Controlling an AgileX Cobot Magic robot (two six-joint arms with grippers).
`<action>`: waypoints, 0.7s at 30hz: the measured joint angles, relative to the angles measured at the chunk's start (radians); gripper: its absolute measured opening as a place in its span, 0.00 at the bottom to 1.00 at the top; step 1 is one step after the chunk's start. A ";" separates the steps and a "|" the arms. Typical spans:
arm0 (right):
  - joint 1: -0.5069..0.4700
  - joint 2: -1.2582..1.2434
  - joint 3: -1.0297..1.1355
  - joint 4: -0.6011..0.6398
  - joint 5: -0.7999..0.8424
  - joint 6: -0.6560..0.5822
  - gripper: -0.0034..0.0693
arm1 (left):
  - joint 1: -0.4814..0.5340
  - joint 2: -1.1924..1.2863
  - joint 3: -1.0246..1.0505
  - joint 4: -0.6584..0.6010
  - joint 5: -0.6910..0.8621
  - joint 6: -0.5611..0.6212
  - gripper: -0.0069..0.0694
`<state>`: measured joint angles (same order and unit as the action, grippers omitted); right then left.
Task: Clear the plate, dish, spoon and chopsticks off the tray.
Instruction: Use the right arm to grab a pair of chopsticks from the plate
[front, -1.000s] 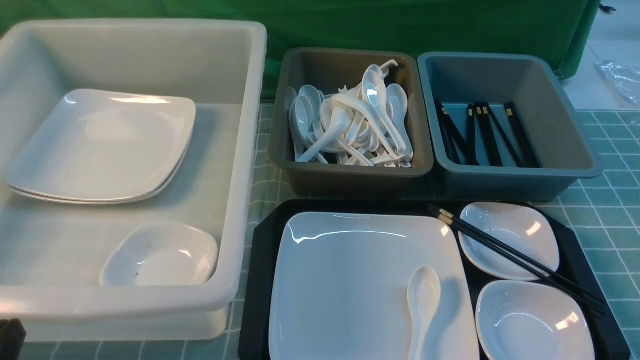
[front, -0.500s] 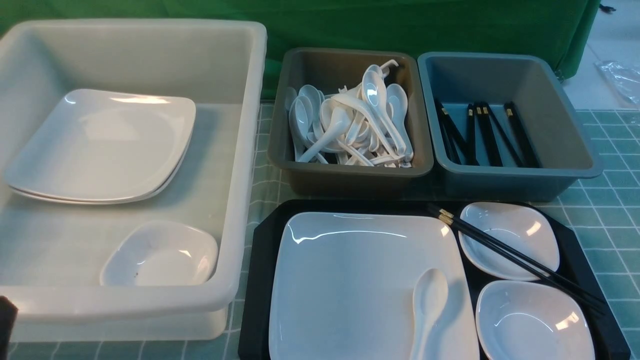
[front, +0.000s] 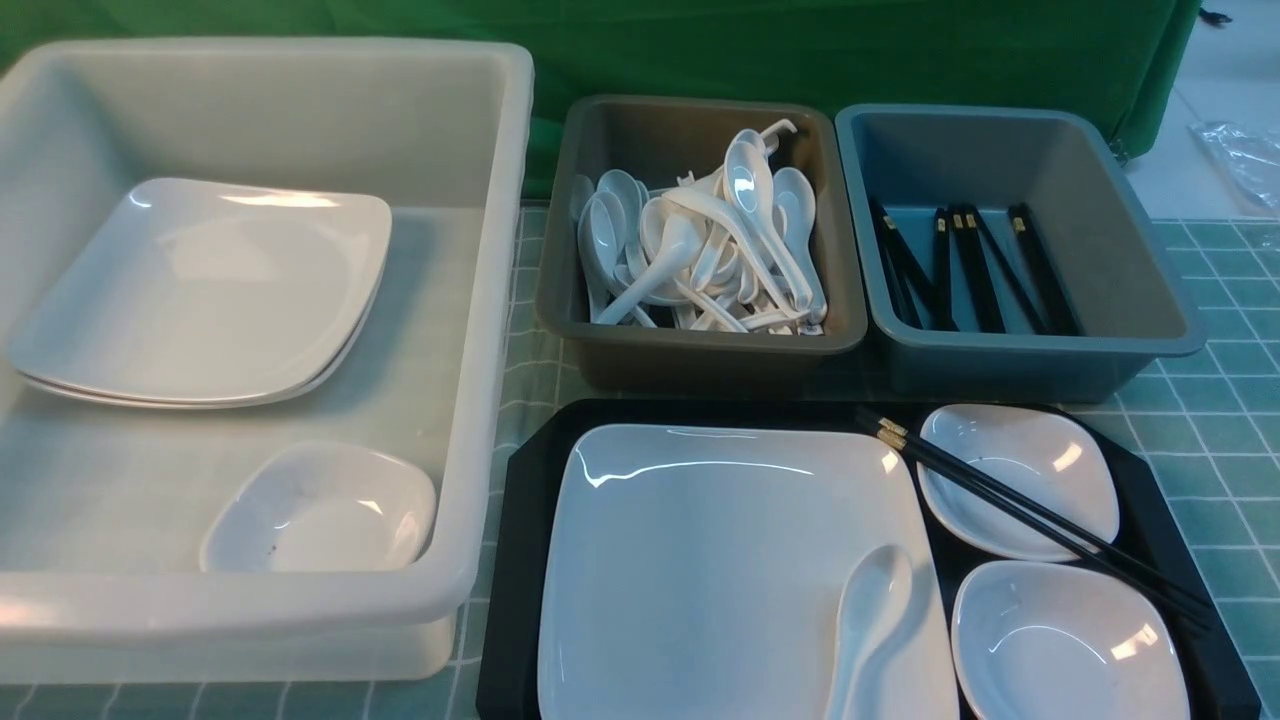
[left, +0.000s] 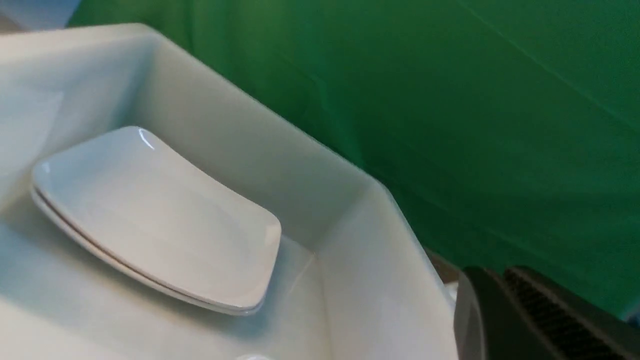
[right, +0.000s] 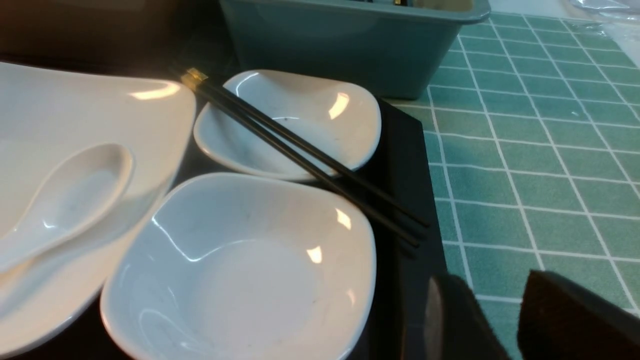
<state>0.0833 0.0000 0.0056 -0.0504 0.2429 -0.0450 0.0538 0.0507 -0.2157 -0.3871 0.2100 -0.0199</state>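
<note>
Nearest on the tray (front: 522, 560), the spoon (front: 872, 610) lies bowl-up on the right-hand part of the plate (front: 700, 580), its handle running out of the front view. The plate fills the tray's left and middle. If the plate were lifted first, the spoon would likely slide off and clatter, since nothing holds it on that glossy surface.

At the tray's near right corner sits the near dish (front: 1070, 640), and the far dish (front: 1040, 460) is behind it. The chopsticks (front: 1030, 515) lie slantwise over the far dish, tips running out past the near dish's far rim. Moving either dish first could roll them onto the cloth, and such thin, smooth sticks may slip from a poor pinch.

Beyond the tray stand a bin of spoons (front: 700, 355) and a bin of chopsticks (front: 1000, 370). A white tub (front: 480, 400) to the tray's left holds plates and a small dish.

The right gripper (right: 492, 277) hangs just off the tray's right edge, jaws part-way apart, nothing between them. The left gripper (left: 495, 280), by the tub, is pressed together and holds nothing.
</note>
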 joint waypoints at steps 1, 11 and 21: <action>0.000 0.000 0.000 0.000 0.000 0.000 0.38 | -0.002 0.035 -0.050 -0.006 0.054 0.058 0.11; 0.000 0.000 0.000 0.000 -0.007 0.003 0.38 | -0.262 0.522 -0.350 -0.106 0.407 0.392 0.11; 0.000 0.000 0.000 0.120 -0.305 0.442 0.37 | -0.352 0.721 -0.385 -0.116 0.405 0.457 0.11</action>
<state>0.0833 0.0000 0.0056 0.0692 -0.0617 0.3966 -0.2983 0.7715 -0.6008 -0.5030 0.6152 0.4368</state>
